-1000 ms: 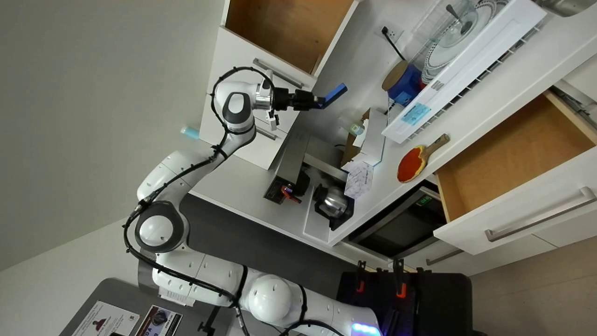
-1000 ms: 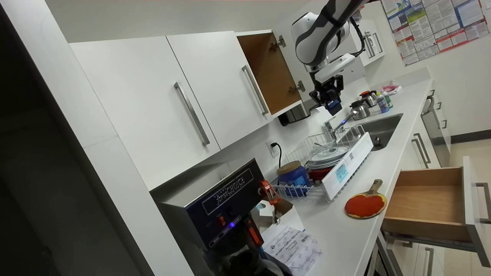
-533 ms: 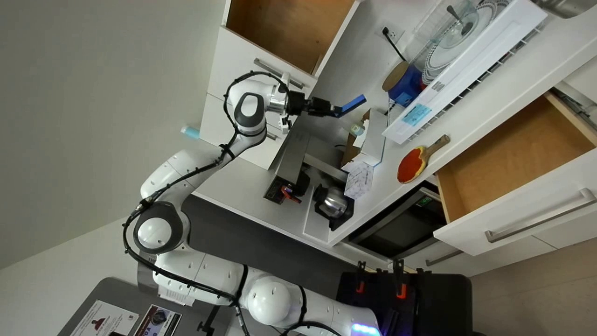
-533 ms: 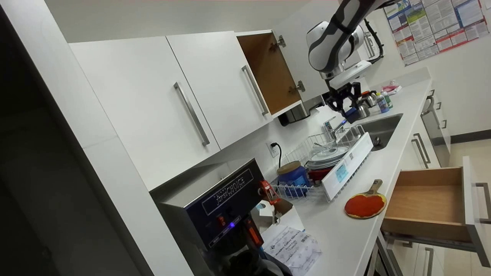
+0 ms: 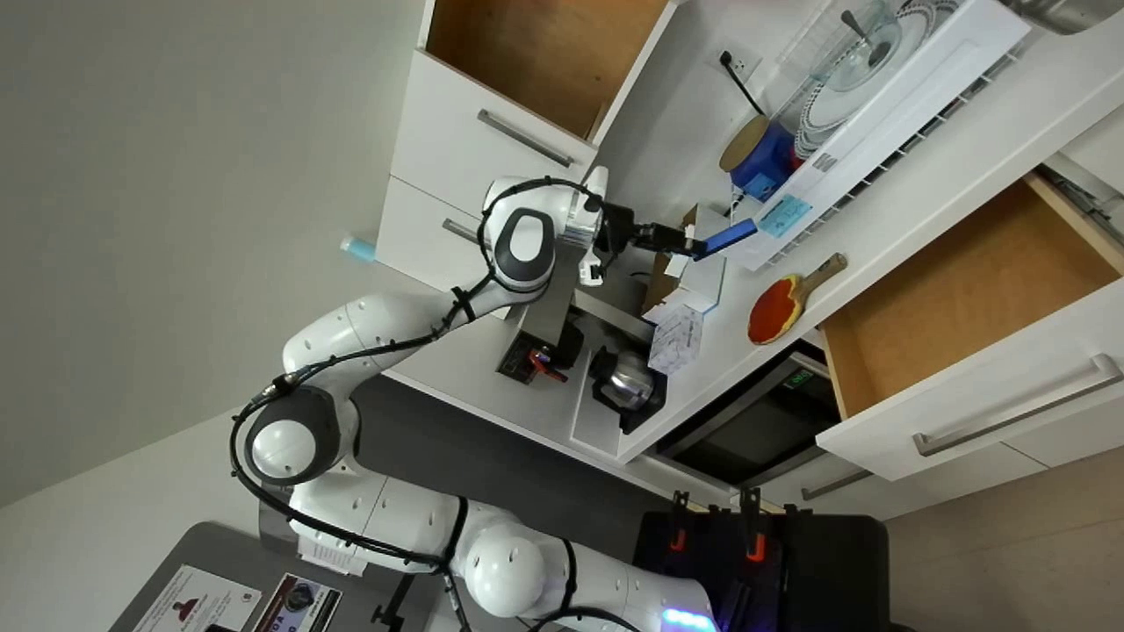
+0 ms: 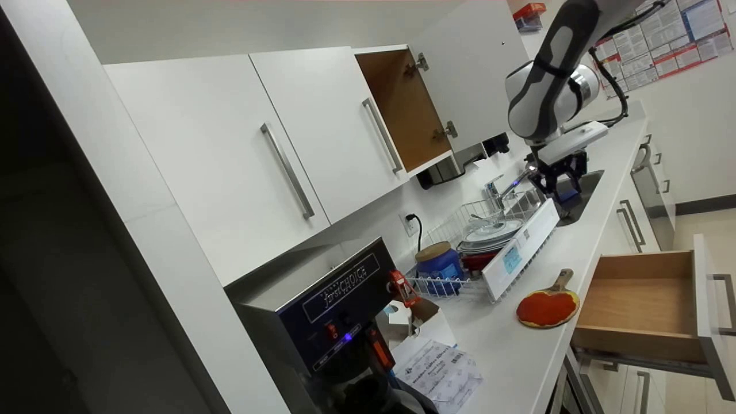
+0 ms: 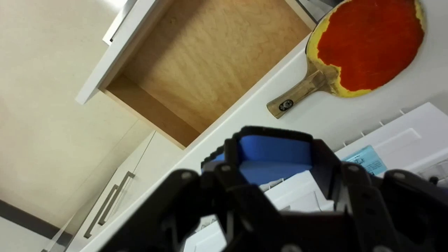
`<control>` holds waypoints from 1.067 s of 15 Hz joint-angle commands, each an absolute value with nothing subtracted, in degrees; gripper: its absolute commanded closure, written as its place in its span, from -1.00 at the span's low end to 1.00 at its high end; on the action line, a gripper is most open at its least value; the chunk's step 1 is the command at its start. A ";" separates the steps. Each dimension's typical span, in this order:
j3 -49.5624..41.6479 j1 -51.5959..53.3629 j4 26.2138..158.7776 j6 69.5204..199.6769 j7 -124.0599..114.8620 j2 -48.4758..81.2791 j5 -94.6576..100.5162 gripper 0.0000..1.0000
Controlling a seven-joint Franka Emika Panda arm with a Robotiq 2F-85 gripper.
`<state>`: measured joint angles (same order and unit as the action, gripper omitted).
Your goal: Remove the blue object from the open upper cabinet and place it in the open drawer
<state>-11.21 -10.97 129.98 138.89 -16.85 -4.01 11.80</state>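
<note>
We held the blue object (image 5: 729, 237) in the air, outside the open drawer (image 7: 217, 59).
Our claw (image 7: 276, 154) was closed on its sides, with much of it jutting out ahead in an exterior view. We judged it light, fairly stiff and unlikely to break, its smooth face perhaps slippery; we favoured a firm hold across those sides, letting go only low inside the drawer.

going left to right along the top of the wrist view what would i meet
Beige floor → open drawer's white front → drawer's wooden interior → orange-red paddle
</note>
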 commanded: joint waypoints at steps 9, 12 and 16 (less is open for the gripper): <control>-12.83 -12.63 137.25 150.48 -18.96 2.31 13.91 -0.07; -12.85 -12.56 137.06 150.48 -18.96 2.53 13.89 -0.07; -12.98 -12.74 136.59 150.98 -18.81 3.68 13.44 0.43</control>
